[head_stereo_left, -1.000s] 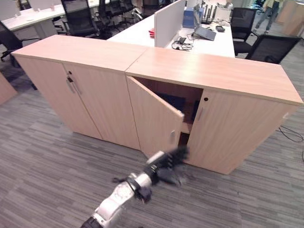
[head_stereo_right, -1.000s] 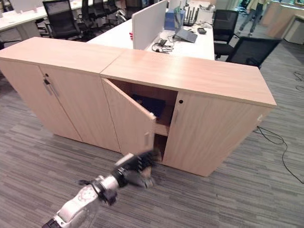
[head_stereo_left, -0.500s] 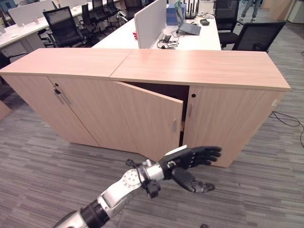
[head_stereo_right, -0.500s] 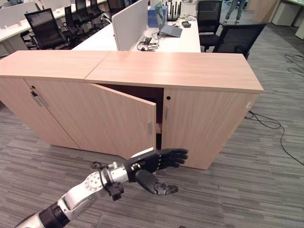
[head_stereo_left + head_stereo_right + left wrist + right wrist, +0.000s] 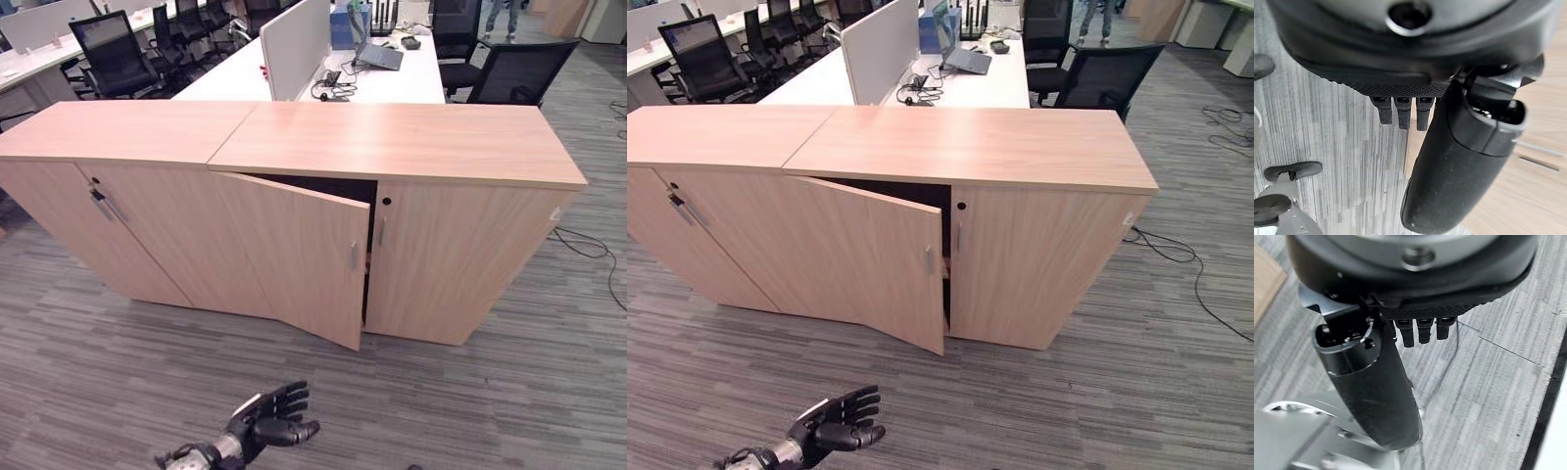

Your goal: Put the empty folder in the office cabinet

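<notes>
The light wood office cabinet (image 5: 402, 145) stands ahead of me. Its left door (image 5: 294, 257) is ajar by a narrow gap, and the inside shows only as a dark strip. I cannot make out a folder there. My left hand (image 5: 266, 421) hovers low over the carpet, well in front of the door and apart from it. It is open, its fingers (image 5: 1403, 111) are relaxed, and it holds nothing. My right hand (image 5: 1415, 281) hangs over the carpet, open and empty.
A matching cabinet (image 5: 108, 132) with shut doors adjoins on the left. Behind are white desks (image 5: 392, 73) with a divider panel, a laptop and black chairs (image 5: 524, 73). A person's legs (image 5: 505, 15) show far back. A thin cable (image 5: 588, 245) lies on the carpet at the right.
The door has swung from wide open to nearly shut. My left hand has moved away from it and dropped back and down toward me. The camera has shifted as well.
</notes>
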